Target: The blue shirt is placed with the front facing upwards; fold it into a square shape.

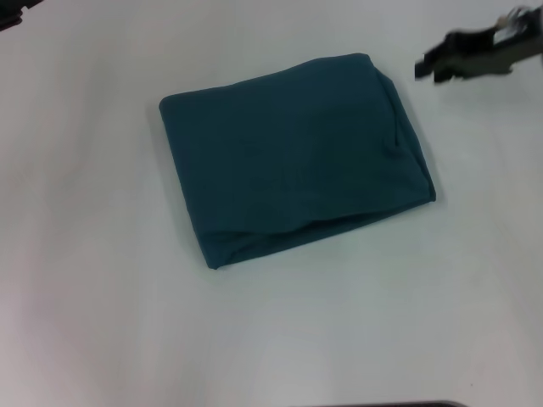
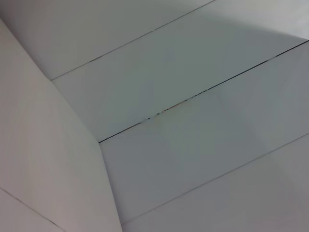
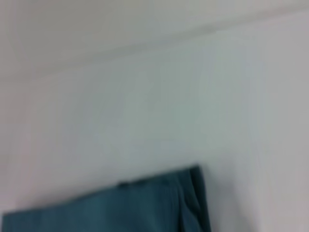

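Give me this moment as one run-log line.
blue shirt: folded into rough square, lying on white table | right gripper: off shirt, far right | left arm: top-left corner

shirt: the blue shirt (image 1: 293, 157) lies folded on the table (image 1: 102, 314), mid-table | right gripper (image 1: 433, 66): above table, just beyond shirt's far right corner, apart from it | left arm (image 1: 15, 13): far left corner, well apart from shirt
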`<state>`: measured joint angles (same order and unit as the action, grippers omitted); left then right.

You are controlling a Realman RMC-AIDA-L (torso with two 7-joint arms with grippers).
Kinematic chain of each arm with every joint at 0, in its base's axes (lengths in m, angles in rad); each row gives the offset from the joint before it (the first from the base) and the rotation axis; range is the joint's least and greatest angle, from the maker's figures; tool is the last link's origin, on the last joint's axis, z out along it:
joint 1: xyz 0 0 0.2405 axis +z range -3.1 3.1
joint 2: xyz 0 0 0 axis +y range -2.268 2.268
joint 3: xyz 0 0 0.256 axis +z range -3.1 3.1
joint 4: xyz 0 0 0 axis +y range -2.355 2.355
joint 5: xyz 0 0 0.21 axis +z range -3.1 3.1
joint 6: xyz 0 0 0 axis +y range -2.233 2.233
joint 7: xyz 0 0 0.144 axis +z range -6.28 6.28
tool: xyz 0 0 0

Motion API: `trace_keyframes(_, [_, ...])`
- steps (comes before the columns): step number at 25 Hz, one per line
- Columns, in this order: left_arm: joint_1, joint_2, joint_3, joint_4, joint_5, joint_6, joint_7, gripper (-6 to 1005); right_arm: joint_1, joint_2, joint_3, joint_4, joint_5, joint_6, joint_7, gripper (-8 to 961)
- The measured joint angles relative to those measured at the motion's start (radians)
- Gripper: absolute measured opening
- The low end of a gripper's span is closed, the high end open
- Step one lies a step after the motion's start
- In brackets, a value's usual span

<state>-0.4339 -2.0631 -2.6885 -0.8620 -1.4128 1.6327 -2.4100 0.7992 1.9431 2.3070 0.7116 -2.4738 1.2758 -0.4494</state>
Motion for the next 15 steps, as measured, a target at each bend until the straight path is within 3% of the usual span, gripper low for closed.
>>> trace_keyframes(10, [0.001,-0.001,0.001,0.000,0.000,0.007,-0.001,942,0.001,0.002,0.008,-0.005,0.076,0.064,-0.047,506])
trace_keyframes(15, [0.002,0.000,0.001,0.000,0.000,0.007,-0.002,937,-0.010,0.004,0.015,-0.008,0.187,0.218,-0.253,610])
